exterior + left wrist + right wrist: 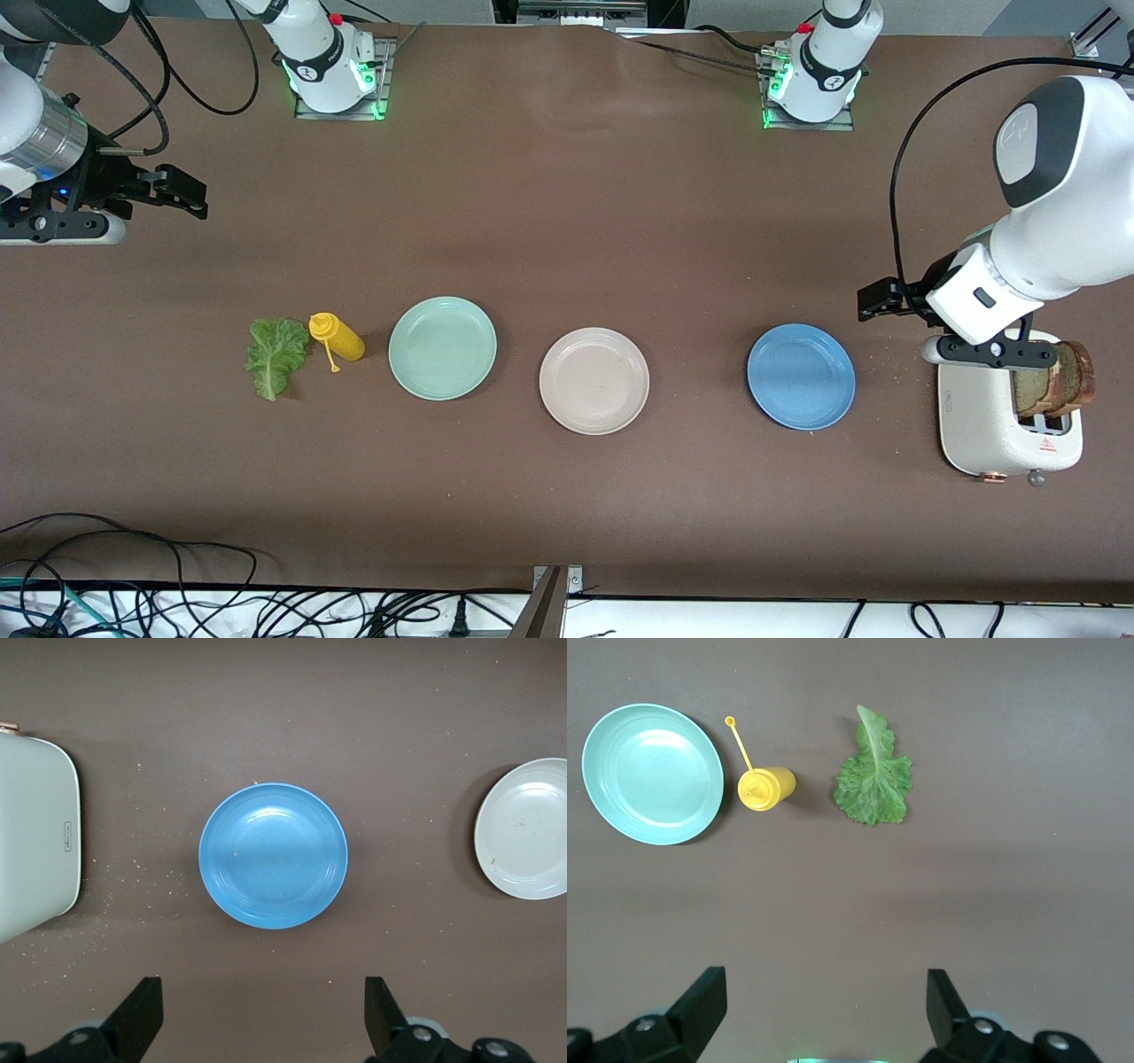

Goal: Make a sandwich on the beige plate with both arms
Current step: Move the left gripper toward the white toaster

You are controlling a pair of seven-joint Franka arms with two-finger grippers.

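With nothing on beige plate yet: bread slices standing in toaster toward left arm's end, lettuce leaf toward right arm's end. Left gripper, right gripper both wide, empty. Risk: crushing bread or jamming against toaster slot on extraction.

Brown table: plates, lettuce, toaster

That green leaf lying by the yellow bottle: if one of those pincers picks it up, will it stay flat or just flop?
Probably flop. The lettuce leaf looks thin and ruffled, with only a pale central rib to stiffen it, so its edges would likely droop. It seems very light and lies flat on the table, so pinching it may be fiddly. Its frilly edges could tear under a hard squeeze.
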